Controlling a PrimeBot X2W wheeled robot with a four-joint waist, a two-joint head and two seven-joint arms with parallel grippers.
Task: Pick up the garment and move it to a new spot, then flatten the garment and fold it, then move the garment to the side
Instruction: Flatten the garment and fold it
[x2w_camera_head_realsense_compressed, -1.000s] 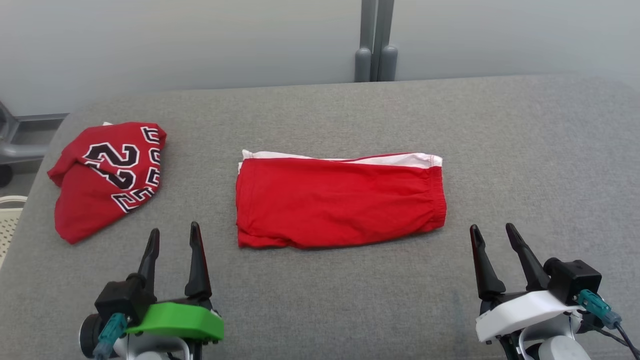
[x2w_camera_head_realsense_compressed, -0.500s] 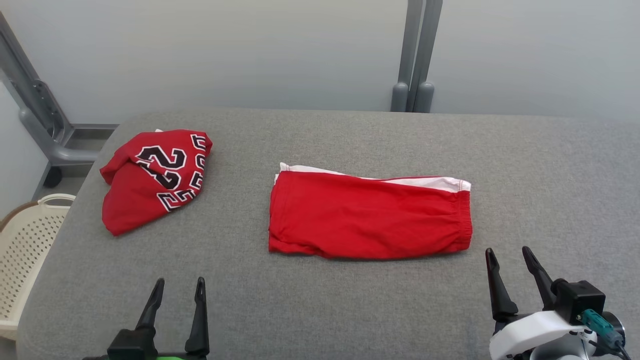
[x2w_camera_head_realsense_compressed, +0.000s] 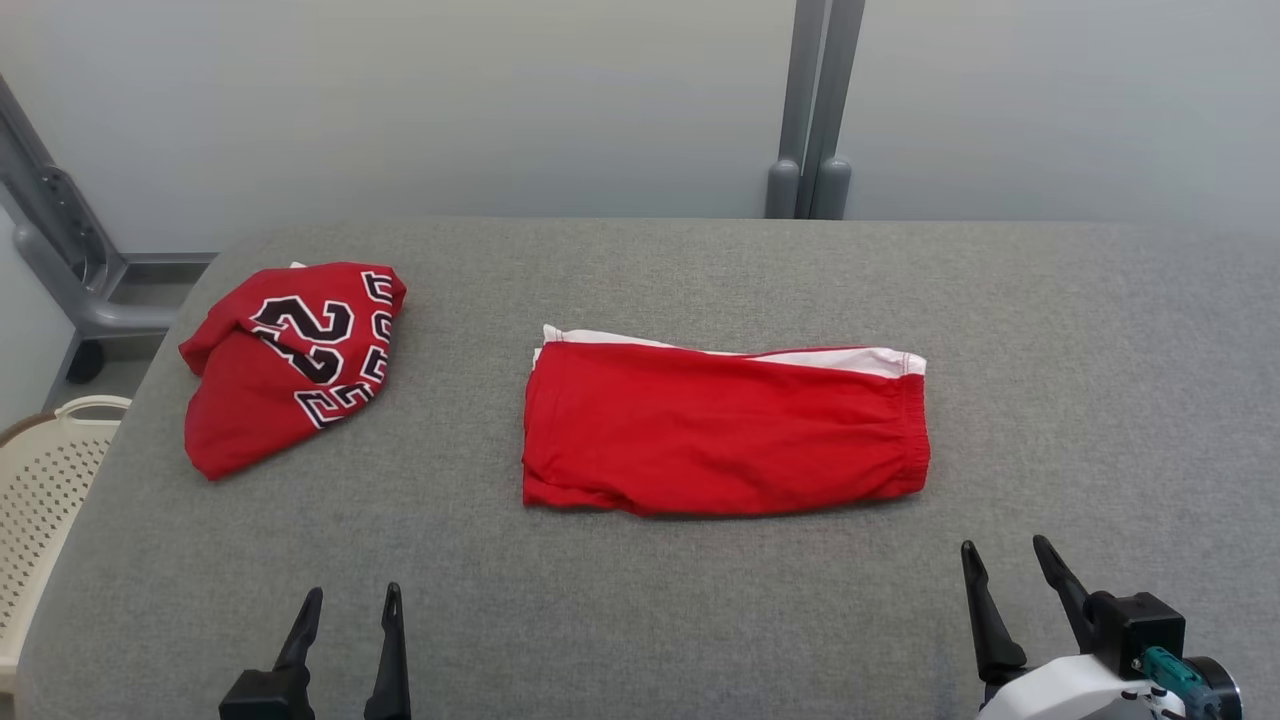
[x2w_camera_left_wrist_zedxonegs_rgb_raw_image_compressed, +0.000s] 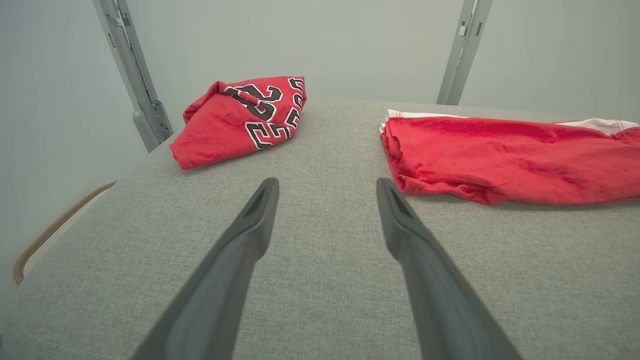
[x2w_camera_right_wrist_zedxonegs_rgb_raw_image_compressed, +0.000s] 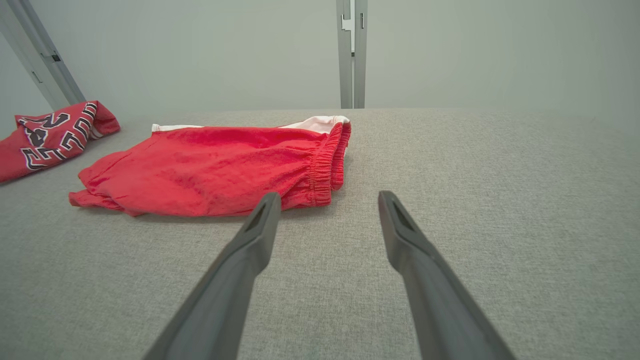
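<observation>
Head camera shifted; left gripper (x2w_camera_head_realsense_compressed: 353, 592) and right gripper (x2w_camera_head_realsense_compressed: 1003, 545) now sit lower, fingers apart. Head view still shows one basket (x2w_camera_head_realsense_compressed: 40, 480), left. Two garments: shorts (x2w_camera_head_realsense_compressed: 725, 430), jersey (x2w_camera_head_realsense_compressed: 285, 365).

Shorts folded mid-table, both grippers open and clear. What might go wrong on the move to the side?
The red shorts are loosely stacked layers; a pinch by the right gripper alone may catch only top layers and undo the fold.
The numbered jersey occupies the left side; shorts carried there by the left gripper could bump or overlap it.
The jersey lies near the table's left edge; a nudge might push it off.
</observation>
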